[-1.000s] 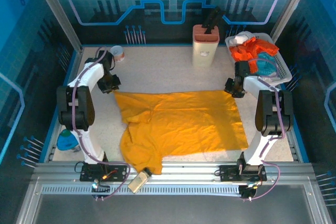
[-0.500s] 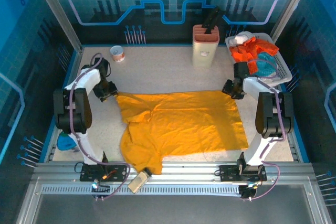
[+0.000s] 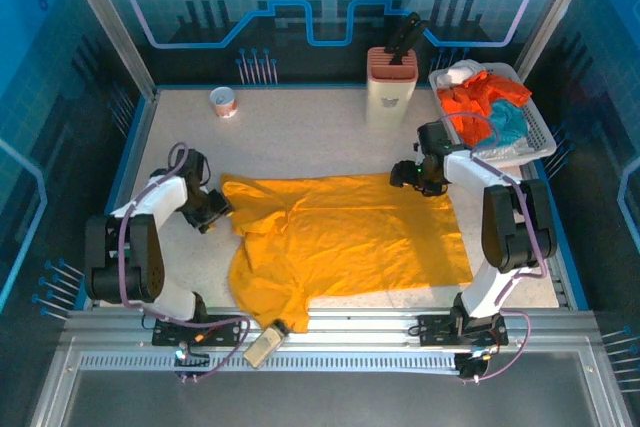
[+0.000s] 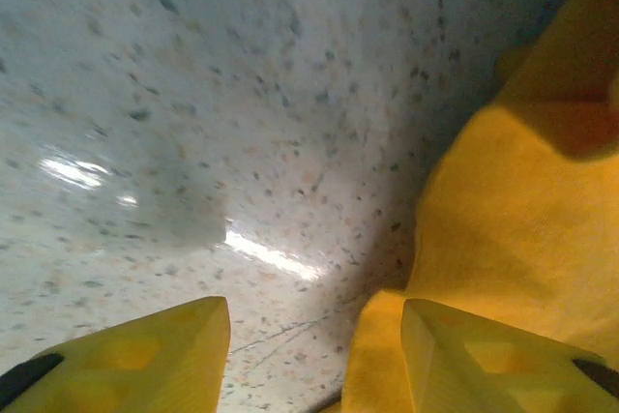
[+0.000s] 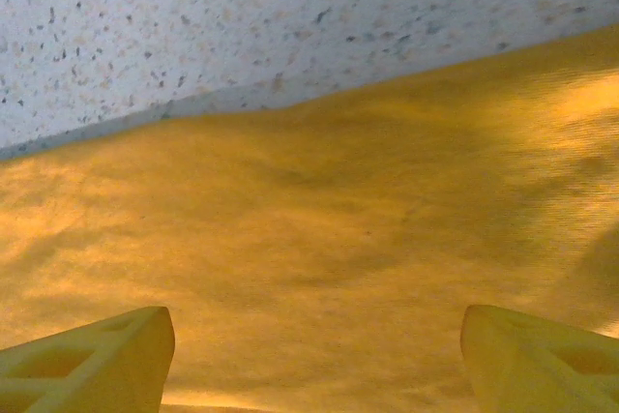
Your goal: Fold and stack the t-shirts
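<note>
- Left pincer (image 3: 212, 209) sits low at the left edge of the golden-yellow t-shirt (image 3: 350, 237). Its fingers (image 4: 145, 355) stand partly apart and grip nothing. The cloth edge lies between them on the speckled bench (image 3: 300, 132).
- Golden-yellow t-shirt is spread across the bench centre, its left side rumpled and folded over, its right side flat.
- Right pincer (image 3: 405, 175) is at the shirt's far right edge, fingers (image 5: 87, 355) wide apart over the cloth, nothing held.
- Orange-red t-shirt (image 3: 478, 95) and teal t-shirt (image 3: 508, 125) are piled in the white basket (image 3: 540, 137) at the far right corner.
</note>
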Motion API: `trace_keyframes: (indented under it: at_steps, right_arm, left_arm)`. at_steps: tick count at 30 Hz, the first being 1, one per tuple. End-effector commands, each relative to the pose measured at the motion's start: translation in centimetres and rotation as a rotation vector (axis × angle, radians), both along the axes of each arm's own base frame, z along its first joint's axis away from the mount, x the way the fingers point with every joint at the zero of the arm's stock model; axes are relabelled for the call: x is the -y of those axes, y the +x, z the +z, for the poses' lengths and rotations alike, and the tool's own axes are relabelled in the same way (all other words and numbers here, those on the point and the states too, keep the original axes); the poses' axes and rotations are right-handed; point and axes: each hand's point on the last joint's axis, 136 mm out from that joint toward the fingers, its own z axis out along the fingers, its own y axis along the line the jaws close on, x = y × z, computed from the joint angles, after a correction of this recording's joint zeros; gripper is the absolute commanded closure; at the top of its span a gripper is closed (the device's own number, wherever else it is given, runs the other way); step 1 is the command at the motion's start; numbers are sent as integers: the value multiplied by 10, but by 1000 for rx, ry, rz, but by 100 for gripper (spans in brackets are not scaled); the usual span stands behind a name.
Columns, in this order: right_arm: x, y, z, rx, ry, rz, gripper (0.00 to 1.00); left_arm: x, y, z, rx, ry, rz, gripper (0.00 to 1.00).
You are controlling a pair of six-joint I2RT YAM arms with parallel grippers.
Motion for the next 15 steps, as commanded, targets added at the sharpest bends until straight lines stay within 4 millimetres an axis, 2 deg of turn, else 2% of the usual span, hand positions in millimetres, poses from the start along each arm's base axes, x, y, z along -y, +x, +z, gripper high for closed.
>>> trace_keyframes:
  at_steps: [1,5,11,15]
  right_arm:
    - [-12,3,-6,-33,34,34,22]
    - [-16,6,-5,-34,50,26,23]
    - [-14,4,-2,-43,38,24,24]
    - [-15,2,-1,-43,50,21,24]
  left_arm:
    - [23,13,1,71,-113,21,51]
    - [41,22,-2,103,-148,6,53]
    - [64,33,6,127,-151,-33,64]
    - [81,44,10,134,-147,-66,66]
